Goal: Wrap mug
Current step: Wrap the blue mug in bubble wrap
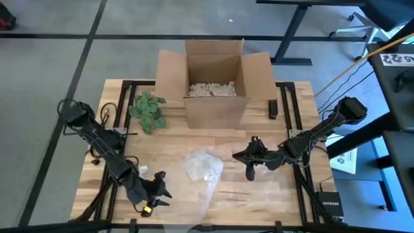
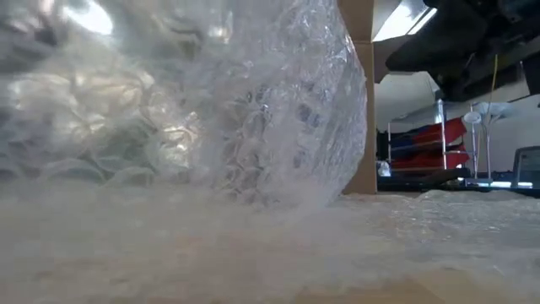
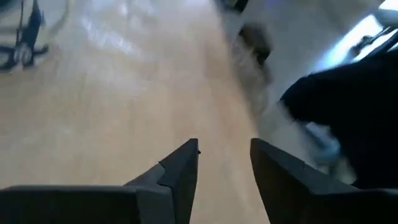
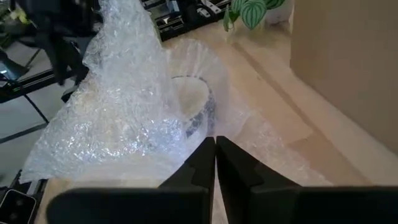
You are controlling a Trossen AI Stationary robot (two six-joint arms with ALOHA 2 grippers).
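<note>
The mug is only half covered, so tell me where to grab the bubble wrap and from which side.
Grip the loose bubble wrap flap standing up beside the mug, coming from the left gripper's side. The mug's rim still shows open there, so that raised flap probably folds over it. The wrap lying flat on the table gives fingers little to pinch. The left gripper waits by the near edge.

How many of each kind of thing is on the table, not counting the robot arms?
Cardboard box: 1
Leafy green plant: 1
Bubble wrap sheet: 1
Mug, lying under the bubble wrap: 1
Small black device by the box: 1
Total: 5
</note>
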